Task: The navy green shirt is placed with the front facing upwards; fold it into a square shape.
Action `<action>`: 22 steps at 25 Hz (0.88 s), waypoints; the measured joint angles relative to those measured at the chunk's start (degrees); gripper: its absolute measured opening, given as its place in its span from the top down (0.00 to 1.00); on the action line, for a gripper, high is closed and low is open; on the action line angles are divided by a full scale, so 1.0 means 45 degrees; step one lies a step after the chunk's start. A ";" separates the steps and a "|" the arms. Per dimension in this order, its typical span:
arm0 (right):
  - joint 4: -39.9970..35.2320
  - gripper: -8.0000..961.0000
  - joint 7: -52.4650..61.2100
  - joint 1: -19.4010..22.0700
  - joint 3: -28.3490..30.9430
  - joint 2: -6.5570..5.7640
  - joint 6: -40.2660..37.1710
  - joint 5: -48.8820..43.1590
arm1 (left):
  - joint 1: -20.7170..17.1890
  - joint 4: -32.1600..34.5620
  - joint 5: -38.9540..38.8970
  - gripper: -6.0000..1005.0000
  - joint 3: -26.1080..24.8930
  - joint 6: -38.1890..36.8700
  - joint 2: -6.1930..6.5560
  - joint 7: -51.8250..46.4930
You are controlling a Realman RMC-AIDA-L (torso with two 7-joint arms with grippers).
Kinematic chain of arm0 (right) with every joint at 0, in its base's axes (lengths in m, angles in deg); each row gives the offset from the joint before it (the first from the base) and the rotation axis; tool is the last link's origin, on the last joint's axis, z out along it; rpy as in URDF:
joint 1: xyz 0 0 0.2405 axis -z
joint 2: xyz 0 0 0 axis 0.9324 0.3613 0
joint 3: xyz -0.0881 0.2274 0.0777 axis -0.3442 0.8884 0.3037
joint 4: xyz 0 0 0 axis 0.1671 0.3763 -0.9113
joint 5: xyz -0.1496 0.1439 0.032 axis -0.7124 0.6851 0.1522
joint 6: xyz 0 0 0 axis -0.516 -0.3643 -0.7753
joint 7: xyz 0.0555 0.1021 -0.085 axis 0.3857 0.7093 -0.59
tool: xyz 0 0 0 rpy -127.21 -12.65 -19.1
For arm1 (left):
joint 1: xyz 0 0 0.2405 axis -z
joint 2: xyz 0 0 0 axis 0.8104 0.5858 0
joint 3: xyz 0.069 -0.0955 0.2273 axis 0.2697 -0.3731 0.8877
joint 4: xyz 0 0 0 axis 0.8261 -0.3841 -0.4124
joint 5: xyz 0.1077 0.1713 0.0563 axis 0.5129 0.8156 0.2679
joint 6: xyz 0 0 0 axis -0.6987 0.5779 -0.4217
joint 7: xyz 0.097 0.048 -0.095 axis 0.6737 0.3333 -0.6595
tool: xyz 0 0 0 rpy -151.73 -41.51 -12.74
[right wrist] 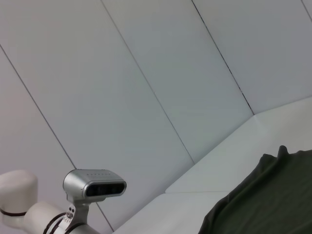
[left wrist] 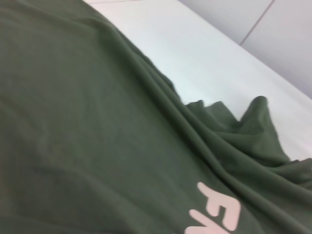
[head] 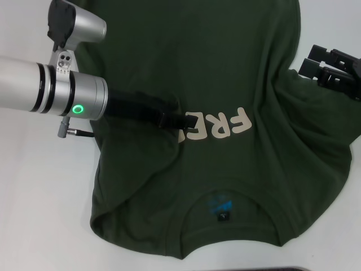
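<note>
Left gripper (head: 189,121) over the shirt's chest by the lettering, can't tell if pinching; right gripper (head: 324,65) parked at the bench's right edge, fingers apart. Navy green shirt (head: 225,84) spread mid-bench, rumpled. Probably first side fold; next needs fabric smoothed.

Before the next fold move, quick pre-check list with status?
1. Navy green shirt front up, lettering visible: ok.
2. Shirt lying flat: not ok, ridges and bunching along its right side.
3. Left gripper over the chest, at the lettering: ok.
4. Left gripper's hold on fabric: cannot tell.
5. Right gripper at the shirt's right edge: ok, hold cannot tell.
6. Collar with neck label on the near side: ok.
</note>
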 joint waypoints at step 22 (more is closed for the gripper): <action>0.0000 0.05 -0.0097 0.0000 0.0000 0.0001 -0.0002 -0.0001 | 0.0057 -0.0997 -0.2266 0.22 0.0032 -0.0487 -0.0051 0.0210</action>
